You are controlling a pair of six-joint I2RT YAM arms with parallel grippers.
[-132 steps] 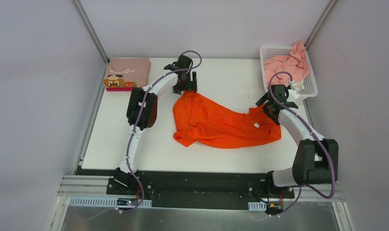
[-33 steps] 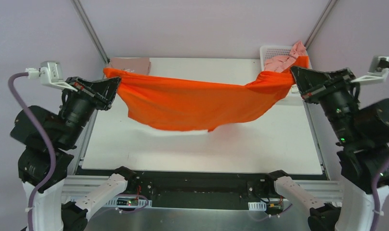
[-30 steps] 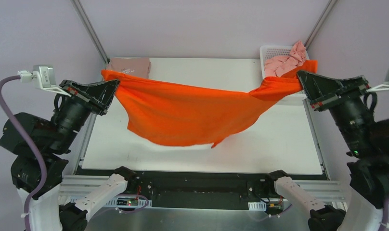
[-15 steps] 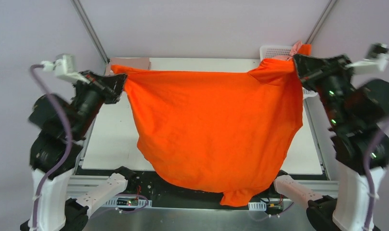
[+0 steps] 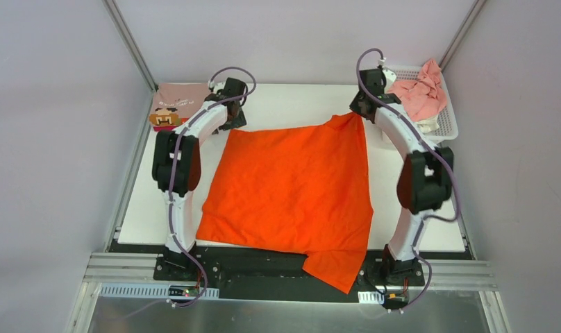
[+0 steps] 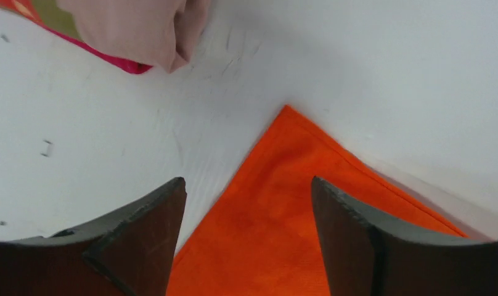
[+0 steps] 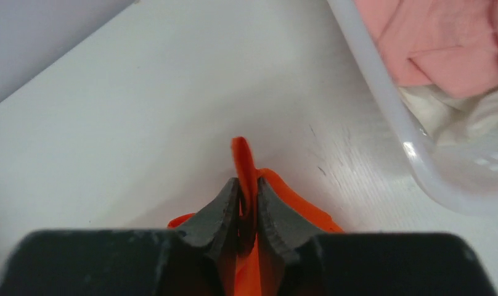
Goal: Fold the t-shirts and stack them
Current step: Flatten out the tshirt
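The orange t-shirt [image 5: 291, 187] lies spread flat on the white table [image 5: 409, 201], and its near end hangs over the front edge. My left gripper [image 5: 234, 119] stands open just above the shirt's far left corner [image 6: 286, 197], one finger on each side of it [image 6: 246, 180], gripping nothing. At the far right corner my right gripper [image 5: 357, 111] is shut on a pinched fold of the orange cloth [image 7: 241, 154], which sticks up between its fingertips [image 7: 248, 185]. A folded dusty-pink t-shirt with a pixel face [image 5: 184, 104] lies at the far left.
The white lattice basket [image 5: 446, 118] at the far right corner holds crumpled light pink shirts [image 5: 420, 94]; its wall [image 7: 382, 98] is close to the right of my right gripper. A magenta edge [image 6: 126, 63] shows under the folded pink shirt [image 6: 135, 31].
Both arms have come down from holding the orange shirt stretched in the air and laid it flat on the table. The left gripper has opened and let go of its corner.
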